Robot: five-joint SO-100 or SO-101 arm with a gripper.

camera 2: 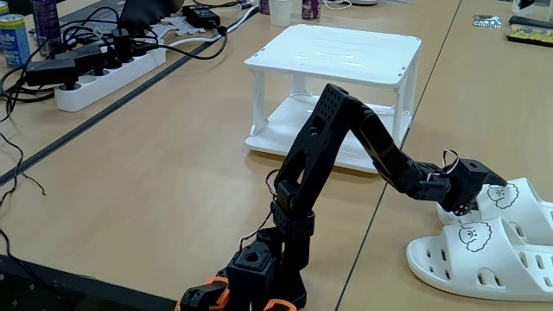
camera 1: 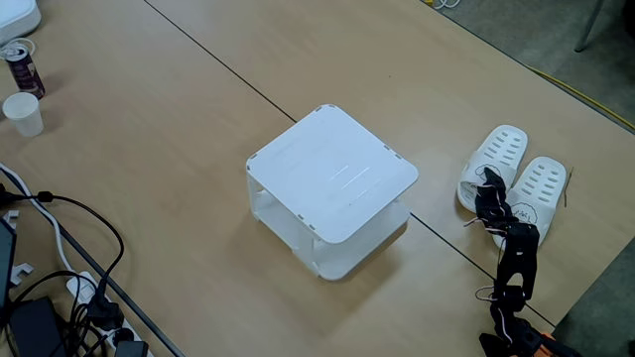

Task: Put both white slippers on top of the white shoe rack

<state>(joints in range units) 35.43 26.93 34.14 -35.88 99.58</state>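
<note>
end effector [camera 2: 456, 206] at white slippers [camera 1: 516, 178], grip state unclear | puppy faces visible in a fixed view [camera 2: 471, 235] | white shoe rack [camera 1: 332, 177] top bare

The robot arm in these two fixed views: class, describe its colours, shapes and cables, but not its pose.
The arm is matte black, built of boxy segments; the upper link has a perforated, dotted surface. Orange parts show at its base. Thin wires, some red, loop beside the lower joints. The gripper is black too, blocky, with a thin wire loop above it.

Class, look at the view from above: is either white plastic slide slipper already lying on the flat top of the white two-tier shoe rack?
No. The white rack's flat top is bare, and both white slippers lie side by side on the table beside the gripper.
</note>
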